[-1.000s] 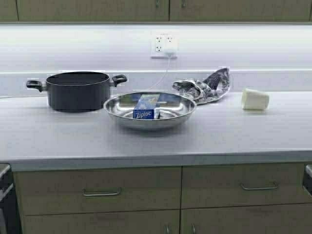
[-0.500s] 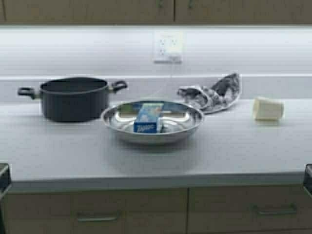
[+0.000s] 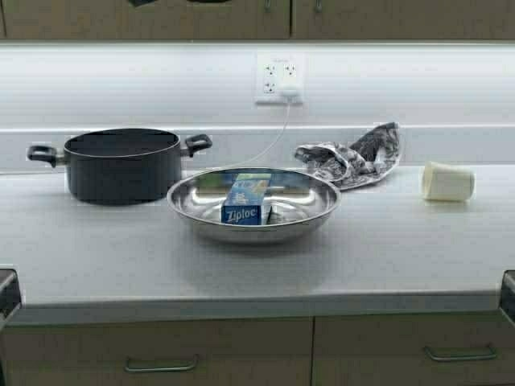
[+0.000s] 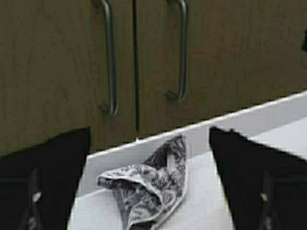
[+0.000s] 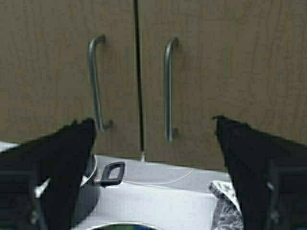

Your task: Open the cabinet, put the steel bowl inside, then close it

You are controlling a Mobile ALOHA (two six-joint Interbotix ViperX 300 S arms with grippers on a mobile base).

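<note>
The steel bowl [image 3: 253,205] sits mid-counter with a blue Ziploc box [image 3: 245,203] showing in it; its rim edges the right wrist view [image 5: 120,226]. The cabinet [image 3: 201,20] hangs above with both doors shut. Its two bar handles show in the left wrist view [image 4: 110,62] and the right wrist view [image 5: 168,88]. My left gripper [image 4: 148,129] is open and empty, raised before the doors above the cloth. My right gripper [image 5: 153,120] is open and empty, facing the door seam above the pot and bowl.
A black two-handled pot [image 3: 121,165] stands left of the bowl. A patterned cloth [image 3: 350,157] lies against the backsplash, and a white cup [image 3: 448,182] lies on its side at the right. A wall outlet [image 3: 279,78] holds a plug and cord. Base cabinet drawers [image 3: 161,354] run below.
The robot has moved closer to the counter: the whole scene has shifted down and grown larger in the high view. A dark arm part now shows at the top edge.
</note>
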